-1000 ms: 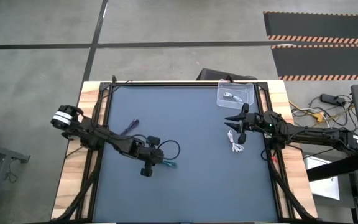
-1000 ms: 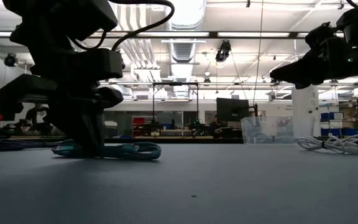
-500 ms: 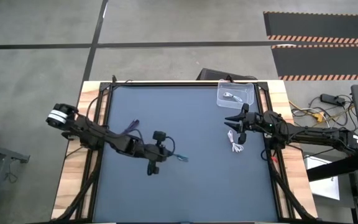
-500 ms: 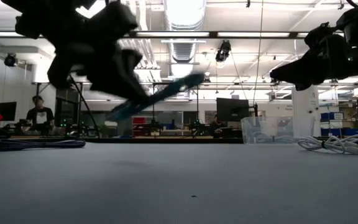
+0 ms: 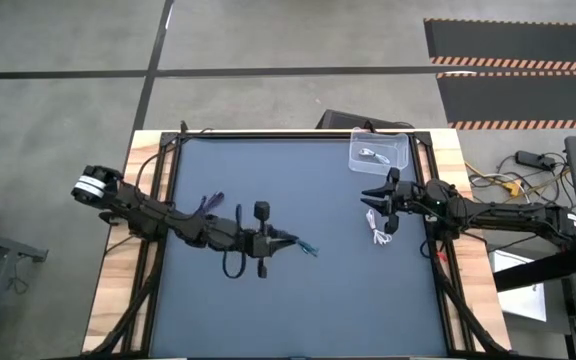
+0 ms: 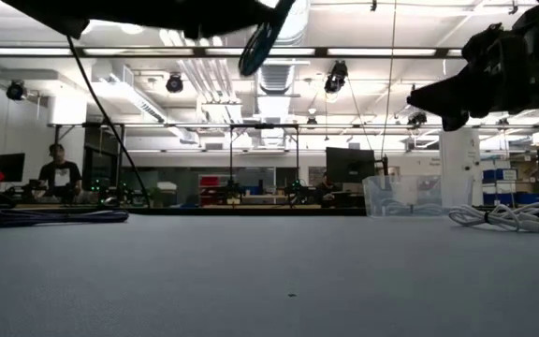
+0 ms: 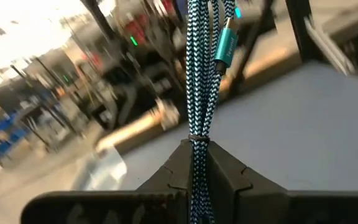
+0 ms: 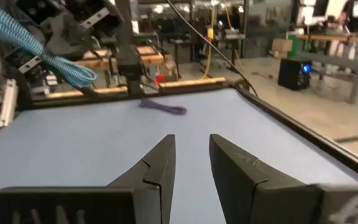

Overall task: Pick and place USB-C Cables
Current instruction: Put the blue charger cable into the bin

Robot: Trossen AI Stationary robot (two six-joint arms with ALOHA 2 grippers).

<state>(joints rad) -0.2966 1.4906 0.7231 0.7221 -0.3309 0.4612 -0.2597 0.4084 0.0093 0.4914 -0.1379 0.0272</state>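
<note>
Overhead, the dark table [image 5: 298, 300] carries both arms; the left gripper [image 5: 280, 240] is out over the middle of it, well clear of the surface, its fingers [image 7: 225, 169] clamped on the folded teal cable [image 7: 201, 74], whose free end with a teal plug sticks out beyond them. Across the mat the right gripper [image 5: 376, 197] hangs near the right edge, fingers [image 8: 160, 163] parted a little and holding nothing. A clear bin [image 5: 380, 152] sits at the far right corner with a white cable [image 5: 372, 154] inside. Another white cable [image 5: 379, 231] lies on the table just beside the right gripper. The purple cable [image 5: 211, 203] lies on the left part of the table, near the left arm. Behind the table, a workshop with benches and ceiling lights, and what seems to be a person [image 6: 59, 173] far off
</note>
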